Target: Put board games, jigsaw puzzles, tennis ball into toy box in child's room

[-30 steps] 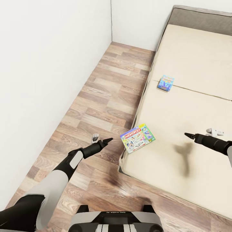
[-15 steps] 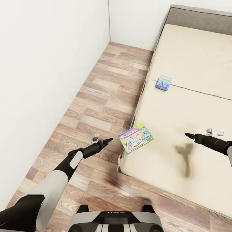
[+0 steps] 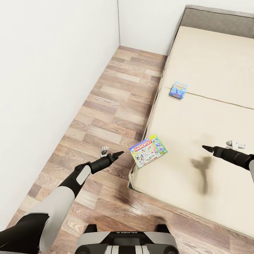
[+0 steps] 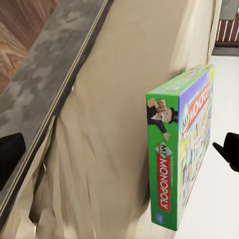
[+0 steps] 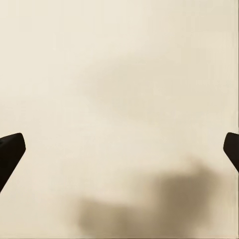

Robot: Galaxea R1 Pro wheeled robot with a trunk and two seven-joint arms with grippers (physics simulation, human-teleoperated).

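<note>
1. The left gripper (image 3: 119, 153) hangs over the wood-plank floor (image 3: 116, 106), just off the near corner of the bed (image 3: 197, 120). In the left wrist view its two dark fingertips (image 4: 10, 154) sit far apart at the frame edges, so the jaws are wide open with nothing between them.
2. Right ahead of that gripper, just past its tip, is the green-edged Monopoly board game (image 3: 148, 150), lying flat on the mattress corner. The wrist camera looks along its green side (image 4: 167, 169); gripper and box are close but not touching.
3. The right gripper (image 3: 205, 148) hovers above the mattress, with its shadow on the beige surface below. In the right wrist view its fingertips (image 5: 11, 149) are also spread wide over plain mattress, holding nothing.
4. The small blue board game (image 3: 178, 90) lies further up the bed, well beyond both grippers, by the seam across the mattress.
5. A white wall (image 3: 53, 70) runs along the far side of the floor from the left arm.
</note>
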